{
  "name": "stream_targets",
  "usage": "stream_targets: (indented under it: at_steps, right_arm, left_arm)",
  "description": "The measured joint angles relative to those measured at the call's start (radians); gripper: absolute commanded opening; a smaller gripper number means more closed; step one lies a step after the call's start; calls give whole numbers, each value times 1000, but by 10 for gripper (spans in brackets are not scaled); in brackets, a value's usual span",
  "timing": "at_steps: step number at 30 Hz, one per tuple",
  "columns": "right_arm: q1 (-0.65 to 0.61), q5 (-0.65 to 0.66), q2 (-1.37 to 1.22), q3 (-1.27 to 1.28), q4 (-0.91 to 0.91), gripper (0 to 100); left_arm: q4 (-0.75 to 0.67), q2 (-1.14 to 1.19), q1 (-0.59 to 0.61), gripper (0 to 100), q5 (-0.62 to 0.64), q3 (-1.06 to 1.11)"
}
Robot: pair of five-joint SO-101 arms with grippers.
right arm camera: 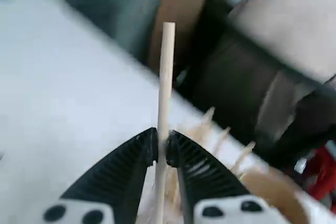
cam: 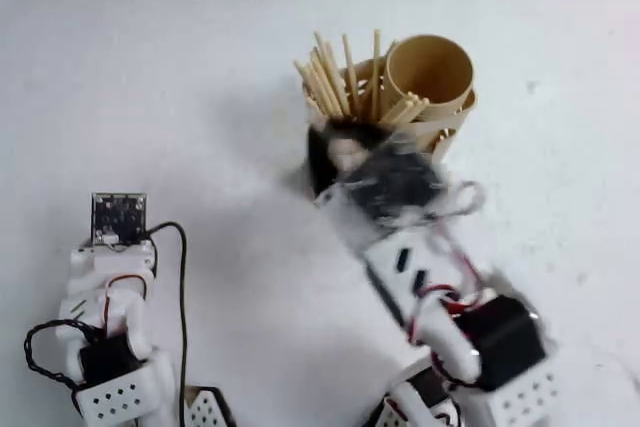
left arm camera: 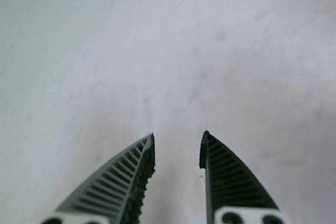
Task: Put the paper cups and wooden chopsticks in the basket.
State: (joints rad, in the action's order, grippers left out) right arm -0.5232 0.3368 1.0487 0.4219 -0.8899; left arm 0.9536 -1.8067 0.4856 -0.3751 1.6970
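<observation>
A single wooden chopstick (right arm camera: pixel 166 77) was clamped between the two black fingers of the right gripper (right arm camera: pixel 161 148), which were closed tightly on it. The stick ran along the line of the fingers and reached well past their tips. Just beyond the gripper, the pointed ends of more chopsticks and the tan rim of a cup were visible, but blurred.

In the high view, the bundle of chopsticks (cam: pixel 345 82) stood fanned out at the far middle of the white table (cam: pixel 150 97). It was touching a stack of tan paper cups (cam: pixel 430 72), whose open mouth faced up. Both seemed to stand together in one holder, but whether this was the basket I could not tell. The right arm (cam: pixel 430 297) stretched from the near edge of the table up to this group, and its blurred front end was right at the base of the bundle.

The left arm (cam: pixel 105 287) was folded at the near left side, well apart from the cups. The left gripper (left arm camera: pixel 177 145) was held over bare table with its ribbed fingers spread and nothing between them.
</observation>
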Motion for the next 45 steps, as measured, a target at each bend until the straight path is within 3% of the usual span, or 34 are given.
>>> stream_targets:
  at_steps: [6, 10, 18, 24, 28, 31, 36, 42, 45]
  right_arm:
    - [97, -31, -155, -52, 433, 15]
    - [133, -34, -265, -54, 565, 15]
    - [167, -32, -359, 66, 594, 17]
    - [169, -31, -325, 252, 594, 160]
    - [181, -31, -250, 318, 594, 94]
    - [241, -31, -158, 365, 594, 12]
    - [347, -31, 57, 532, 542, 15]
    - [404, -31, 400, 924, 519, 21]
    - [456, -31, 588, 1102, 519, 21]
  left_arm:
    - [0, 0, 0, 155, 0, 0]
    - [0, 0, 0, 155, 0, 0]
    - [0, 0, 0, 155, 0, 0]
    - [0, 0, 0, 155, 0, 0]
    - [0, 0, 0, 155, 0, 0]
    - [0, 0, 0, 155, 0, 0]
    - [0, 0, 0, 155, 0, 0]
    - [0, 0, -5, 157, 0, 0]
    - [0, 0, -63, 158, 0, 0]
